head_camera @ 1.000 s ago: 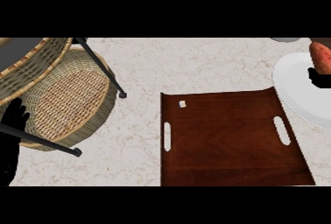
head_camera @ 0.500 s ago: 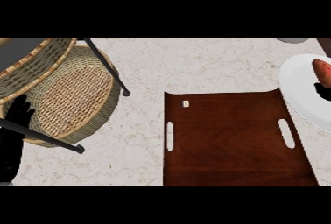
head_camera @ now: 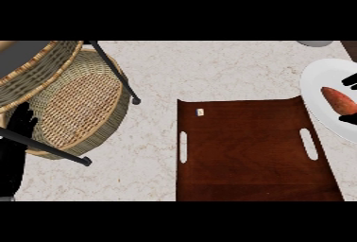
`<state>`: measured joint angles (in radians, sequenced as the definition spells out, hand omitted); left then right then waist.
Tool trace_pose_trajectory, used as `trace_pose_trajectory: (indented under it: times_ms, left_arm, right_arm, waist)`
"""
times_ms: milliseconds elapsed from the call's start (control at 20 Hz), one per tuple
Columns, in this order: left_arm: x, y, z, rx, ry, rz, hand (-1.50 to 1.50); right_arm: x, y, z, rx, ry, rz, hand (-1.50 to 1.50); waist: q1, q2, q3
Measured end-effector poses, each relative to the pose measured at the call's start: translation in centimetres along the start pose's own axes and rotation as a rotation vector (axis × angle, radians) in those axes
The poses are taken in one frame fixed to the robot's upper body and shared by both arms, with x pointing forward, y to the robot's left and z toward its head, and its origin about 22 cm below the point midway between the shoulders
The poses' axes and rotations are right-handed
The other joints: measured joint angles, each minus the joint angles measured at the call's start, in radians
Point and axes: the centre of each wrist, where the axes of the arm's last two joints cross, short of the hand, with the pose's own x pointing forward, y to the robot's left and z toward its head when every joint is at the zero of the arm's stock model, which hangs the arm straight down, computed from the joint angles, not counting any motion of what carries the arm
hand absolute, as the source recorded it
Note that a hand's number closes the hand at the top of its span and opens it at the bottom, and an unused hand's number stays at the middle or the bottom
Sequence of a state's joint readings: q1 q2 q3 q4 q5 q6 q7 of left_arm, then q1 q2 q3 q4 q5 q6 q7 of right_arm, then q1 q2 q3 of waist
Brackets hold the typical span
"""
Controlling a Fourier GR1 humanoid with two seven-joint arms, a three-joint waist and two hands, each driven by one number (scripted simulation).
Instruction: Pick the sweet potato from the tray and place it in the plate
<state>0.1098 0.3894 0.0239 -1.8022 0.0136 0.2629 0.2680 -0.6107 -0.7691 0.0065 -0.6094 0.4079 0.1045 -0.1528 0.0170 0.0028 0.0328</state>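
Note:
The orange-brown sweet potato [head_camera: 339, 100] lies over the white plate [head_camera: 315, 85] at the right edge of the head view. My right hand [head_camera: 350, 80] is mostly out of view; its black fingers show just above and just below the potato, the upper ones clear of it, so the hand is open around it. The dark brown tray [head_camera: 251, 156] with two slot handles sits in the middle-right, left of the plate, with nothing on it but a small white tag. My left hand [head_camera: 19, 134] rests open at the lower left edge, fingers up.
A round wicker basket [head_camera: 73, 101] on a black metal stand [head_camera: 115, 71] fills the left side. A second wicker rim shows at the top left corner. A grey object [head_camera: 315, 43] peeks in at the top right.
The sweet potato has come down and left from the top right corner onto the plate, my right hand with it. The left hand has stayed put.

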Motion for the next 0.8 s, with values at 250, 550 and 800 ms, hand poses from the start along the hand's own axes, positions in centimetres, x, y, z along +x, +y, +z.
trace_pose_trajectory:
  times_ms: [250, 550, 800]
  left_arm:
    - [-0.3, 0.4, 0.3, 0.018, 0.014, 0.005, 0.00]
    - [-0.4, 0.7, 0.6, 0.038, 0.024, 0.005, 0.00]
    - [-0.3, 0.7, 0.6, 0.030, 0.026, 0.005, 0.00]
  right_arm:
    - [0.1, -1.1, -0.4, -0.076, -0.167, -0.248, -1.50]
    - [-1.6, -2.3, -0.1, -0.163, -0.251, -0.579, -1.50]
    - [-4.2, -3.0, 1.1, -0.155, -0.282, -0.707, -1.50]
  waist:
    - [-0.017, -0.004, 0.001]
    - [-0.031, -0.005, 0.001]
    - [-0.029, -0.005, -0.001]
